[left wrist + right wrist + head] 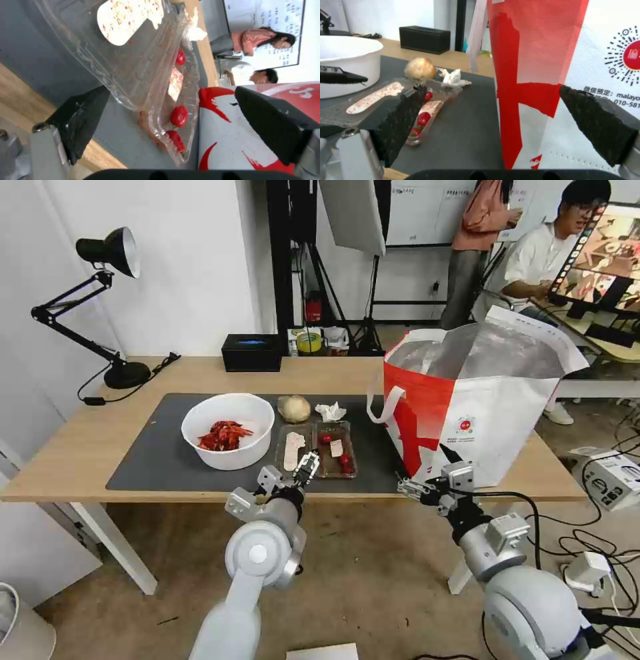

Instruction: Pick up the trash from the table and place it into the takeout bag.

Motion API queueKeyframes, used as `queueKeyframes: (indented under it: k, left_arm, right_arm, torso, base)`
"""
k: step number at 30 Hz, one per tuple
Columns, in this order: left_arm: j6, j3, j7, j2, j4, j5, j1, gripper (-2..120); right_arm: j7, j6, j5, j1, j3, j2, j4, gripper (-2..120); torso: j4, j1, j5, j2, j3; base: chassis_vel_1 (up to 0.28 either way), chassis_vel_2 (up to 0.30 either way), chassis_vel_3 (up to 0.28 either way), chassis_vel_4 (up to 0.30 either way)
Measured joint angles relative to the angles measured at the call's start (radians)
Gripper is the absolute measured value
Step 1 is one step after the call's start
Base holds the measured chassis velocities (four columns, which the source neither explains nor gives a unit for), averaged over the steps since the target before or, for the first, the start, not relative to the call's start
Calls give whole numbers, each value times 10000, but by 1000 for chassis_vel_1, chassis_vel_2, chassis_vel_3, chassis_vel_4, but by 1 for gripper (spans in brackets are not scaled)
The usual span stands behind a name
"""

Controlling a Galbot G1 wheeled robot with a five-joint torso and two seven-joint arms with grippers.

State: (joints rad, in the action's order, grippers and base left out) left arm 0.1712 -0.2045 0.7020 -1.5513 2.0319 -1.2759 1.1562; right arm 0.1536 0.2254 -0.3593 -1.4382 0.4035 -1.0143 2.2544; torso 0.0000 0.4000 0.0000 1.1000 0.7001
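We begin nearest the mat's front edge, where the left gripper hovers with its jaws spread wide over the near end of the clear tray. In the left wrist view the tray sits between the two dark fingers, and neither seems to touch the plastic yet.

To do this step well, we should bring one finger under the tray's near lip and one above it, then close gently. The plastic is thin and will likely flex, and the loose tomatoes could roll out if we tip it. We would lift it level, then carry it high enough to clear the rim of the bag.

The right gripper waits just in front of the mat's right end, jaws wide apart and empty, close to the bag's red-and-white side.

Further back on the mat stand the white bowl of red shells, then the beige lump and the crumpled tissue at the mat's far edge. All four pieces of trash lie on the table; the bag stands at the mat's right end.

We cannot see the inside bottom of the bag, and we cannot tell whether the tray's two halves are hinged or lie loose.
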Motion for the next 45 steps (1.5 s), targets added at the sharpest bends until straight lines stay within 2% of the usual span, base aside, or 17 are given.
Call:
queueKeyframes:
  k: [22, 29, 45]
  left_arm:
    - [-244, -41, -929, 63, 535, 345, 262, 100]
    - [-270, -102, -1016, 0, 734, 292, 256, 100]
    - [-473, 11, -1274, 53, 598, 16, -188, 100]
  right_arm:
    - [-31, -15, 150, -87, -104, -179, -5, 100]
    - [-35, -19, 173, -130, -99, -189, 38, 100]
    - [-41, -38, 290, -410, 16, -302, 163, 100]
  torso:
    - [0, 0, 0, 0, -1]
    - [0, 0, 0, 0, -1]
    - [0, 0, 0, 0, -1]
  base:
    - [0, 0, 0, 0]
    - [0, 0, 0, 0]
    - [0, 0, 0, 0]
